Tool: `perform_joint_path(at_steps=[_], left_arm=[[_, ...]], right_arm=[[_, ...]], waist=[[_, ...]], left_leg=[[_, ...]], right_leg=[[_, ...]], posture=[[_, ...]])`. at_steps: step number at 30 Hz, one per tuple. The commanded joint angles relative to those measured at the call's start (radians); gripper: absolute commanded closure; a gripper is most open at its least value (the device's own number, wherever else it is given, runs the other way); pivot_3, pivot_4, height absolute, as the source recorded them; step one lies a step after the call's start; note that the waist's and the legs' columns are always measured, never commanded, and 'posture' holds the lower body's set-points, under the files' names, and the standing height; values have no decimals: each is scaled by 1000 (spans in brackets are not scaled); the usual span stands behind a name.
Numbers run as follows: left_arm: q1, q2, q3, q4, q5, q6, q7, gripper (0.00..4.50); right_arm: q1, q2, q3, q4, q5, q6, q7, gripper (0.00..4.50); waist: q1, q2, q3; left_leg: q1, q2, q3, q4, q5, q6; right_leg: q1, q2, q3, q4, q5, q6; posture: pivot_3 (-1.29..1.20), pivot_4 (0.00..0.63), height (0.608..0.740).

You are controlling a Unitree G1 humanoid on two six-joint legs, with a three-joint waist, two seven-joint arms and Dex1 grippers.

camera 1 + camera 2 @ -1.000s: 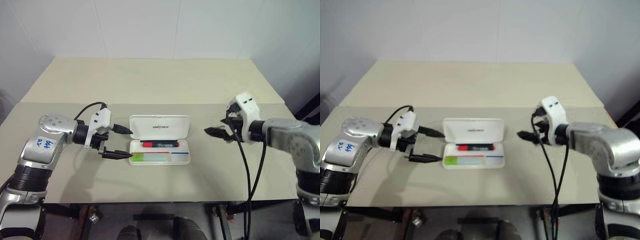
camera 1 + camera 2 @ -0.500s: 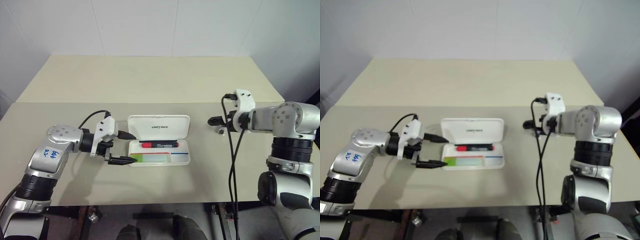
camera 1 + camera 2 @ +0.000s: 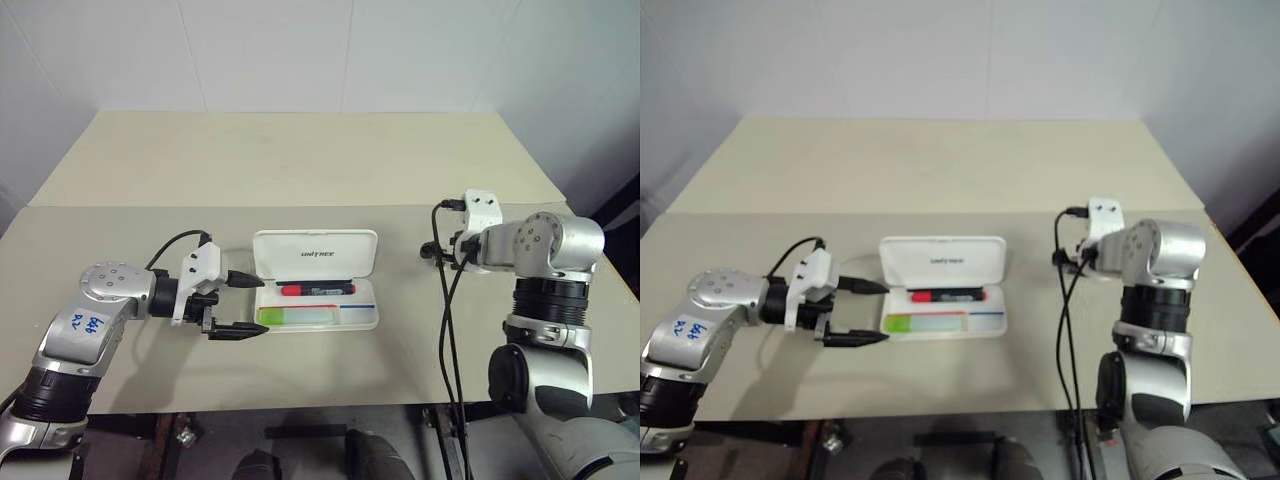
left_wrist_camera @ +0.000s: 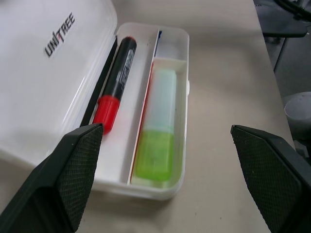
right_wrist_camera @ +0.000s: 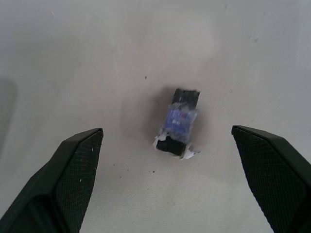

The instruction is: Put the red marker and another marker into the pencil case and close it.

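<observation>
The pencil case [image 3: 316, 279] is the thing to look from. It lies open on the tabletop [image 3: 300, 170], with its white lid tipped back and small dark letters on the lid.

Left of the pencil case is the left gripper [image 3: 243, 306]. Its two black fingers [image 3: 236, 333] are spread wide apart. They hold nothing. The tips point at the left end of the pencil case and sit just beside it, not touching. One tip is by the lid and the other is by the front of the tray.

Inside the pencil case lies the red marker [image 4: 114, 83]. It is in the back part of the tray, next to the lid. Its red cap points to the left end of the pencil case. In front of it, in the front part of the tray, lies the light green marker [image 4: 158, 128]. Its green end is also at the left end of the pencil case. A thin red and blue stripe [image 3: 362, 300] runs between the two parts.

Well to the right of the pencil case is the right gripper [image 5: 167, 182]. Its fingers [image 5: 73, 170] are wide apart too, and they hold nothing. A small black clip-like thing [image 5: 178, 121] lies on the tabletop in front of them, not touched.
</observation>
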Motion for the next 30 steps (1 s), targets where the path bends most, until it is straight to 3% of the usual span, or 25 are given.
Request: perform_joint_path(at_steps=[1,11,14,24,30], left_arm=[[16,17,37,-39,-28,9,11,42],[45,33,55,-72,-49,32,28,42],[45,36,57,-74,-53,33,32,0],[55,44,64,-85,-61,37,42,0],[62,49,67,-91,-66,39,46,0]], right_arm=[[-38,16,-44,-4,-35,-10,-19,0],[-44,47,-73,63,-111,-107,-59,0],[-46,62,-79,71,-114,-116,-59,596],[-33,102,-65,64,-121,-113,-59,4117],[-1,59,3,50,-117,-149,-13,4137]], waist=[[-7,0,0],[-16,0,0],[-18,0,0],[-19,0,0],[-19,0,0]], left_leg=[[0,0,0,0,0,0],[0,0,0,-3,0,0],[1,0,0,-3,0,0],[1,0,0,-4,0,0],[1,0,0,-5,0,0]], right_leg=[[0,0,0,0,0,0],[0,0,0,-1,0,0],[0,0,0,-1,0,0],[0,0,0,-2,0,0],[0,0,0,-2,0,0]], posture=[[0,150,740],[0,150,740],[0,150,740],[0,150,740],[0,150,740]])
